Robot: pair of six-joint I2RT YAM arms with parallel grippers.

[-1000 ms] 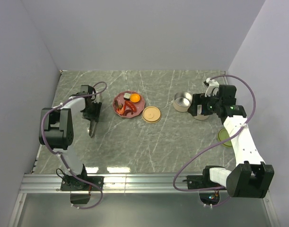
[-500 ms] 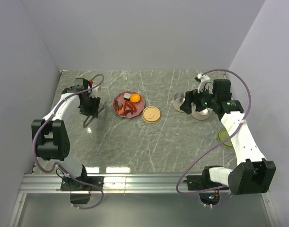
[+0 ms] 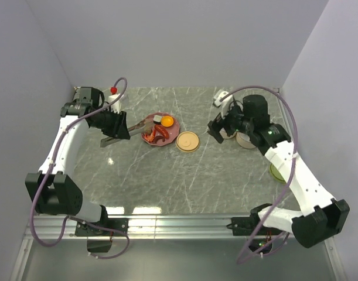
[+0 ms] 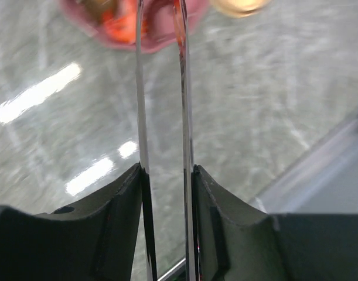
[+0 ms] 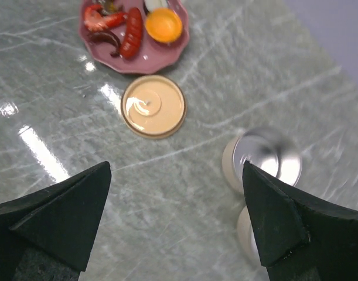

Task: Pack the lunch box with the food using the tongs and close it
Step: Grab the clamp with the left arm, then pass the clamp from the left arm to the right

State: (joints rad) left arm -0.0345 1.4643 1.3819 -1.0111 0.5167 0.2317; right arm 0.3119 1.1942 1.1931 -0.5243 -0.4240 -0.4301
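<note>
- My left gripper (image 4: 167, 171) is clamped on the tongs (image 4: 184, 99). Its fingers (image 4: 117, 205) press in from both outer sides, so the two thin metal arms run narrow and almost parallel up the middle of the wrist view.
- The far ends of the tongs reach the top edge of that view, over the pink plate (image 5: 142, 63). It's all blurry up there, so I honestly can't tell if the tips are touching anything on it.
- From above, that gripper sits upper left of the frame, and the tongs stick out to the right toward the plate's left rim.
- The food (image 5: 132, 38) is all on the plate, at the top of my right wrist view. There's a sausage in the middle, a round orange piece (image 5: 163, 26) to its right and more red bits to its left.
- A tan lid (image 5: 153, 105) lies flat on the table (image 3: 167, 175) just below the plate, close to it but not touching.
- My right gripper (image 5: 176, 187) is spread as wide as it goes with nothing between the jaws, up above the table.
- The lunch box tub (image 5: 265, 163) is at the right of that view, shiny inside and upright, well apart from the plate. A second round tub peeks out just below it.
</note>
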